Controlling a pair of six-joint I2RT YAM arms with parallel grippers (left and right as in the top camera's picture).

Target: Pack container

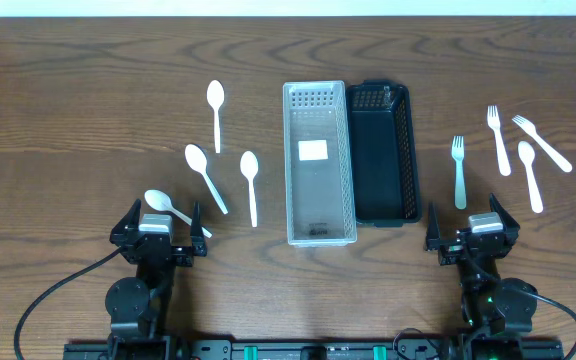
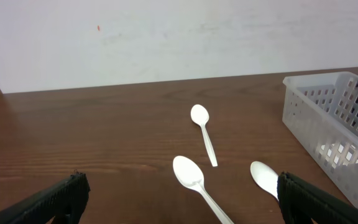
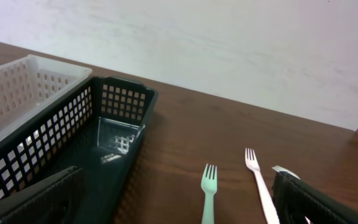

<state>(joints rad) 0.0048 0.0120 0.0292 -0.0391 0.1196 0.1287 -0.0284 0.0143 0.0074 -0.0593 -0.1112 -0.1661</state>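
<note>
Several white spoons lie left of the bins: one far (image 1: 216,108), two in the middle (image 1: 205,172) (image 1: 250,182), and one (image 1: 171,208) right by my left gripper (image 1: 158,232). That gripper is open and empty; its wrist view (image 2: 182,202) shows three spoons ahead (image 2: 202,127) (image 2: 193,176) (image 2: 265,177). A clear bin (image 1: 289,160) and a black bin (image 1: 411,150) stand side by side, both without cutlery. Right of them lie a pale green fork (image 1: 458,172) and white forks (image 1: 498,140) (image 1: 541,142). My right gripper (image 1: 473,235) is open and empty, on the near side of the green fork (image 3: 209,193).
A white label lies on the clear bin's floor (image 1: 313,150). Another white utensil (image 1: 530,176) lies at the far right. The clear bin's wall (image 2: 334,124) is to the right of the left gripper; the black bin's wall (image 3: 104,118) is to the left of the right gripper.
</note>
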